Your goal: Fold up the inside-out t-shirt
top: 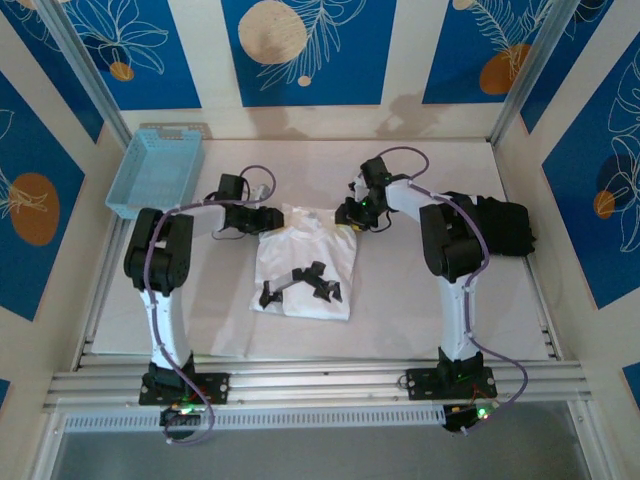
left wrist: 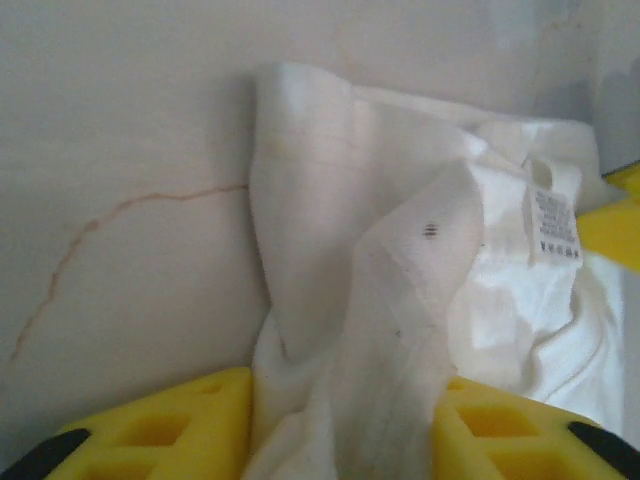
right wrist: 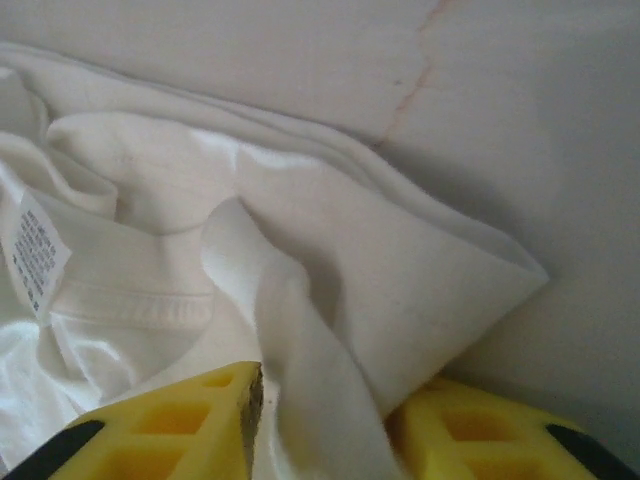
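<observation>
1. White t-shirt (top: 322,255): thin, soft, creased; lies mid-frame on counter (top: 410,305), top edge bunched.
2. Care tag (left wrist: 553,222): tiny print, can't read.
3. Left end effector (top: 272,217) & right end effector (top: 352,214) each closing on a top corner, cloth btw yellow fingers (left wrist: 160,430).

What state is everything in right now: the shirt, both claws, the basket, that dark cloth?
white t-shirt: lying on the table, partly folded, its far corners between the grippers' still-open fingers.
care label: exposed, facing out.
left gripper: closing on the shirt's cloth.
right gripper: closing on the shirt's cloth.
blue basket: upright, looks empty.
black garment: folded, lying untouched beside the right arm.
</observation>
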Controlling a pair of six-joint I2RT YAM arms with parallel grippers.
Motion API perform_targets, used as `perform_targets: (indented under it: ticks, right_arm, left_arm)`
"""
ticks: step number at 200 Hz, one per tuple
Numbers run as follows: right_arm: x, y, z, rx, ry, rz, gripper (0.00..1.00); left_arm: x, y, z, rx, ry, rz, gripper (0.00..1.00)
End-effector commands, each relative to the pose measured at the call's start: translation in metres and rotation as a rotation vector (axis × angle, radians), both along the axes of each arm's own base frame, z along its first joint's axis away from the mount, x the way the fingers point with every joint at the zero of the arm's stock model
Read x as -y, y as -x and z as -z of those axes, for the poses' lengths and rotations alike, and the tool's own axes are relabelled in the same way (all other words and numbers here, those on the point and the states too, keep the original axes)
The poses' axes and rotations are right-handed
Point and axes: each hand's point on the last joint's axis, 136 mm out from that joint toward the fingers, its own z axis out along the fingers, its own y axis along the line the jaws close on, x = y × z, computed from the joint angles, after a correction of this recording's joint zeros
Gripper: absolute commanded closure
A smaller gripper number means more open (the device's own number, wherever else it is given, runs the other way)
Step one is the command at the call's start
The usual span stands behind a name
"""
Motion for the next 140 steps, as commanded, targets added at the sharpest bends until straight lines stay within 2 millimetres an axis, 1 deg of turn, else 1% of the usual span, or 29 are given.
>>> perform_targets:
  ticks: [1,19,26,38,53,62,81,101,120,140]
  right_arm:
    - [-0.013,-0.002,-0.002,-0.007,-0.084,-0.009,0.74]
    - [-0.016,-0.007,-0.01,0.018,-0.134,-0.007,0.83]
    - [-0.016,-0.01,-0.014,0.032,-0.153,-0.005,0.87]
    - [-0.012,-0.014,-0.022,0.056,-0.173,0.008,0.92]
    - [-0.005,-0.018,-0.037,0.107,-0.203,0.019,0.97]
    - [-0.001,-0.019,-0.046,0.131,-0.225,0.027,1.0]
    - [0.003,-0.018,-0.063,0.171,-0.275,0.034,1.0]
    - [0.004,-0.019,-0.072,0.204,-0.299,0.038,1.0]
    - [0.009,-0.029,-0.086,0.238,-0.32,0.052,1.0]
    - [0.015,-0.048,-0.116,0.294,-0.358,0.066,1.0]
  left_arm:
    - [0.013,0.003,0.008,-0.033,0.039,0.034,0.68]
    - [0.014,-0.002,0.005,-0.016,0.046,0.029,0.77]
    - [0.013,-0.004,0.004,-0.008,0.047,0.027,0.83]
    - [0.01,-0.007,0.001,0.0,0.048,0.015,0.93]
    - [0.005,-0.012,-0.007,0.025,0.072,-0.011,1.0]
    - [0.001,-0.015,-0.015,0.048,0.094,-0.028,1.0]
    - [-0.001,-0.015,-0.033,0.112,0.131,-0.054,1.0]
    - [-0.001,-0.02,-0.05,0.18,0.182,-0.08,1.0]
    - [-0.003,-0.031,-0.063,0.212,0.189,-0.102,1.0]
    - [-0.002,-0.051,-0.091,0.273,0.188,-0.111,1.0]
